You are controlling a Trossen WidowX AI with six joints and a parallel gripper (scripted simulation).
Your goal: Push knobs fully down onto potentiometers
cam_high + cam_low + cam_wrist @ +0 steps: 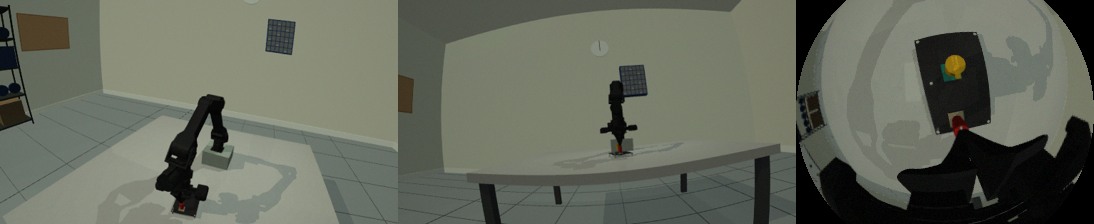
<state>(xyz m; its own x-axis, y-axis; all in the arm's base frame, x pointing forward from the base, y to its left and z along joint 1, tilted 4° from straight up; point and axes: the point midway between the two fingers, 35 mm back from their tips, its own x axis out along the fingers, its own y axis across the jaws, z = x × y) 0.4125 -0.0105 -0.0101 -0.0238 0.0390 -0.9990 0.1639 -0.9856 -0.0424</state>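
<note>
The dark circuit board (190, 210) (958, 95) stands on short legs on the table. A red knob (182, 205) (620, 148) (957, 123) is upright over a beige potentiometer (954, 113) near one end of the board. A yellow knob (955, 64) (617, 146) is over a teal potentiometer (946, 74) farther along the board; the arm hides it in the top view. My gripper (962, 132) (620, 144) is shut with nothing between its fingers. Its tips are at the top of the red knob, touching it or just above. How far down either knob sits cannot be told.
The pale table top (143, 150) (541, 178) carries the arm's grey base block (215, 158) behind the board. The arm's shadow falls across the table. A shelf (14, 68) stands beyond the table at the left.
</note>
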